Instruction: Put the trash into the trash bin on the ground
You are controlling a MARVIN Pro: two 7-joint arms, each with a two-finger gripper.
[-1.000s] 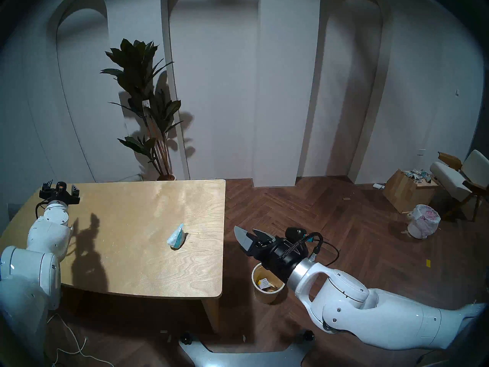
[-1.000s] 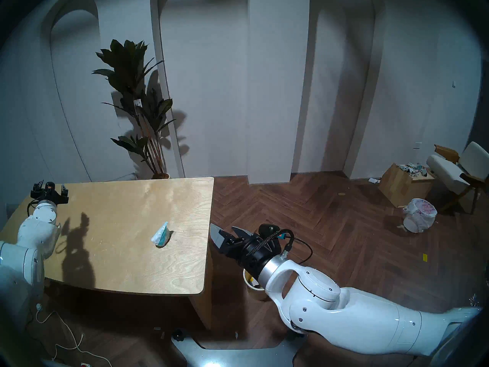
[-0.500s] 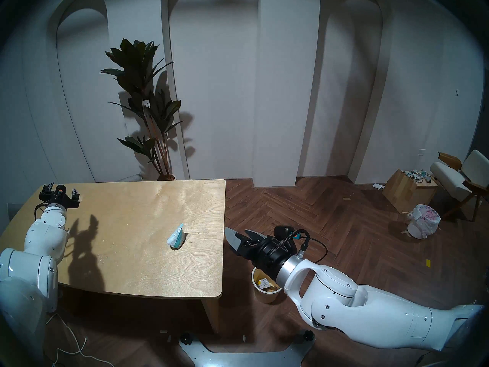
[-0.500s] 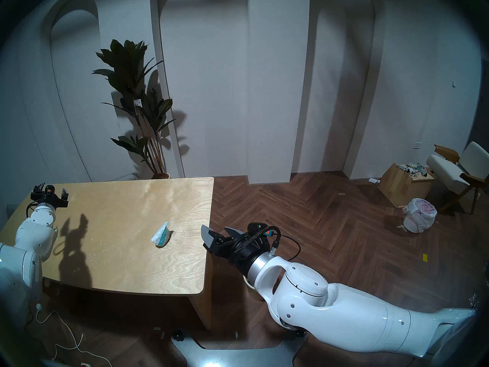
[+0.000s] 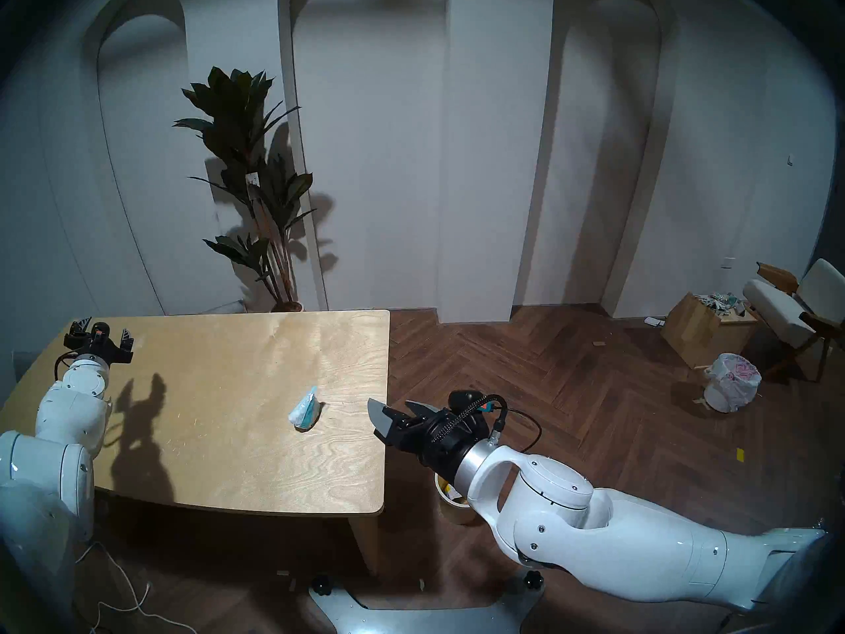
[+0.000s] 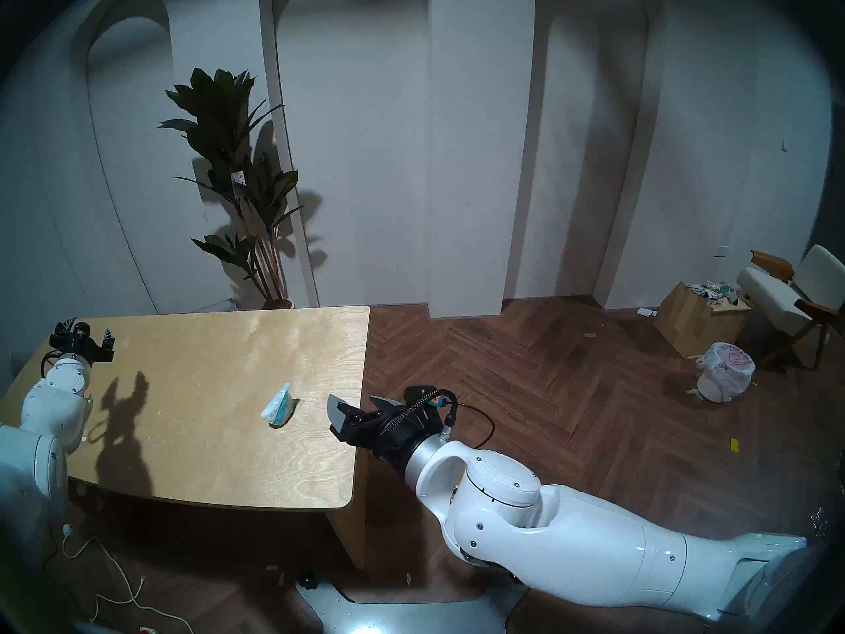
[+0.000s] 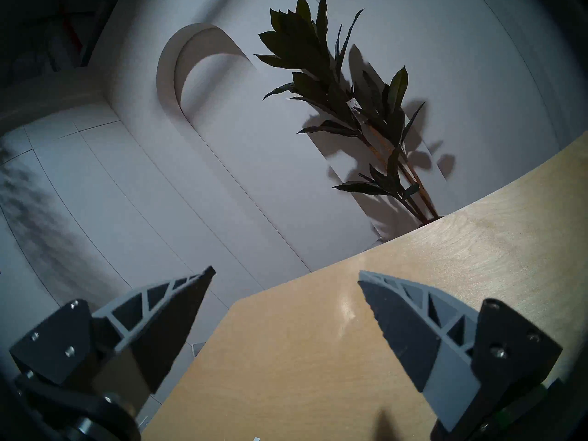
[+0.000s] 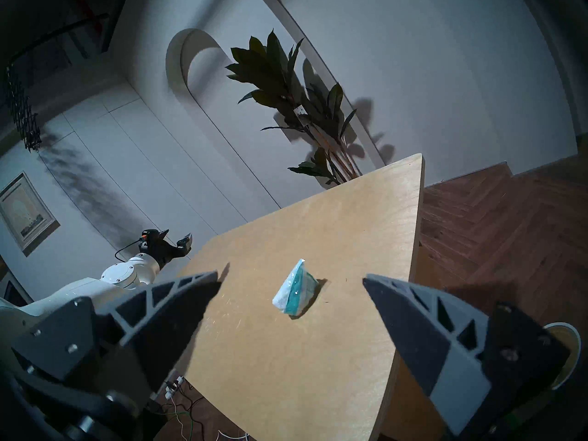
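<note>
trash remaining on the table [image 5: 205,459] is one soft teal-white pouch [image 5: 304,410], lying alone near the middle of the top, toward its 3 o'clock edge. that top is pale plywood with wavy grain and rounded corners, bare apart from the pouch and the arms' dark shadows at its 9 o'clock side.

right gripper [image 5: 394,409] hangs at the table's 3 o'clock edge, level, its two grey fingers spread wide with nothing between them; in its wrist view the pouch [image 8: 295,290] sits ahead in the gap, well apart from both fingers. left gripper [image 5: 104,330] is over the table's far corner at 10 o'clock, its jaws wide too and holding nothing.

trash bin [image 5: 450,505], small, round and cream-yellow, stands on the floor just beside the table's 3 o'clock side, mostly hidden under the right arm; some scraps show inside.

floor [image 5: 594,367] is dark herringbone wood. white walls with arched recesses close the room at 12 o'clock, and a tall potted plant [image 5: 256,180] stands behind the table's far edge. at 2 o'clock there is a light-wood box [image 5: 695,331] full of litter, a white bin with a printed bag [image 5: 731,381], and a cushioned chair [image 5: 800,308]. a white cable [image 5: 128,592] trails on the floor at 7 o'clock.
</note>
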